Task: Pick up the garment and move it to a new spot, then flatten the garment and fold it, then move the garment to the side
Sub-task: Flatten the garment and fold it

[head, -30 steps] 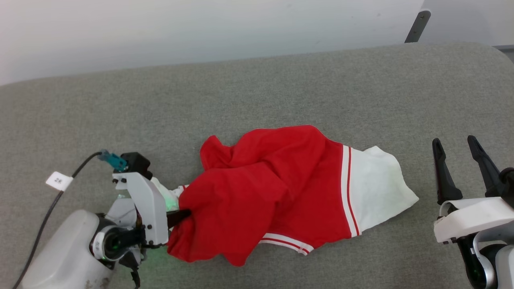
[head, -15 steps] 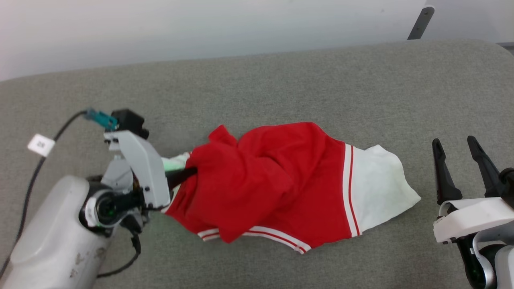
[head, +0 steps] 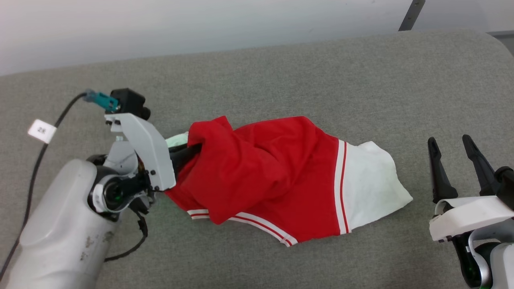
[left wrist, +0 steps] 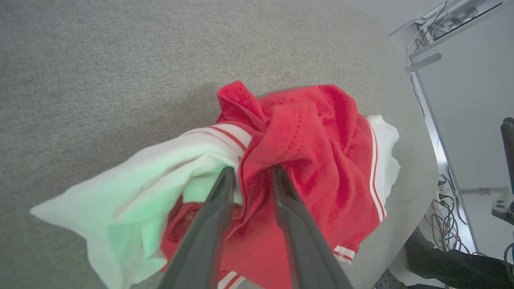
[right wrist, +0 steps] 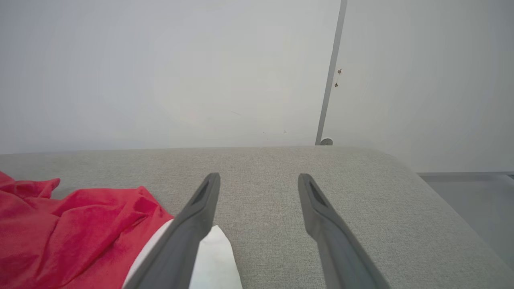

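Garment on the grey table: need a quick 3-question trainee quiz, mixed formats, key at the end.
1. True or false: the right gripper is shut on the garment.
2. Pick one: the sleeve lying nearest the right gripper is A) white, B) black, C) blue.
3. Short answer: which gripper has its fingers in among the garment's folds?

Key:
1. False. It is open, and clear of the cloth.
2. A.
3. The left gripper.

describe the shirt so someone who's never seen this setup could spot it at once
A grey fabric table spans the head view. Crumpled near its middle lies the garment. Its bright red body, white sleeves and red-and-white striped trim stand out against the plain grey around it.
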Tool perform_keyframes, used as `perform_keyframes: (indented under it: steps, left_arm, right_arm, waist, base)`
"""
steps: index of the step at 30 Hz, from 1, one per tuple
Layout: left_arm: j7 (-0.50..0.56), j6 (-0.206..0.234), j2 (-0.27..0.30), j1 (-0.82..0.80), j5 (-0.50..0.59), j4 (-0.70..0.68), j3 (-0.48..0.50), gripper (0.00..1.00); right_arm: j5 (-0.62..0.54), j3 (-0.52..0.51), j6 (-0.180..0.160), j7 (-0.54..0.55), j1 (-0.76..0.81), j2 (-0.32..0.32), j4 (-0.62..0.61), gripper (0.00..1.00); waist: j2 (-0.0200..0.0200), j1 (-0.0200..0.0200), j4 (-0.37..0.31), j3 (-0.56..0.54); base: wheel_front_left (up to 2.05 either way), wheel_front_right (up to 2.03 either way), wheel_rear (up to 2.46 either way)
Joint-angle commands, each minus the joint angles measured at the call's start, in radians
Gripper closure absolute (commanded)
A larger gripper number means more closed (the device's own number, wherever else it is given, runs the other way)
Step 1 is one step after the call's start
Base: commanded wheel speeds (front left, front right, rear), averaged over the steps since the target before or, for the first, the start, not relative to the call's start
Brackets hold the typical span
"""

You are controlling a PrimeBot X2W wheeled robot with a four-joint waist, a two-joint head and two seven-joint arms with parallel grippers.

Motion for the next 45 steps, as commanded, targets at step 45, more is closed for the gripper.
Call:
perform_keyframes:
  steps: [45]
  left_arm:
    - [-0.186, -0.075, 0.074, 0.261, -0.027, -0.080, 0.027, 0.00]
  right_arm:
    - [-0.015, -0.040, -0.001, 0.030, 0.077, -0.013, -0.009, 0.00]
  waist:
    - [0.0000, 0.0000, 0.159, -0.200]
  base:
    - [0.00, 0.00, 0.00]
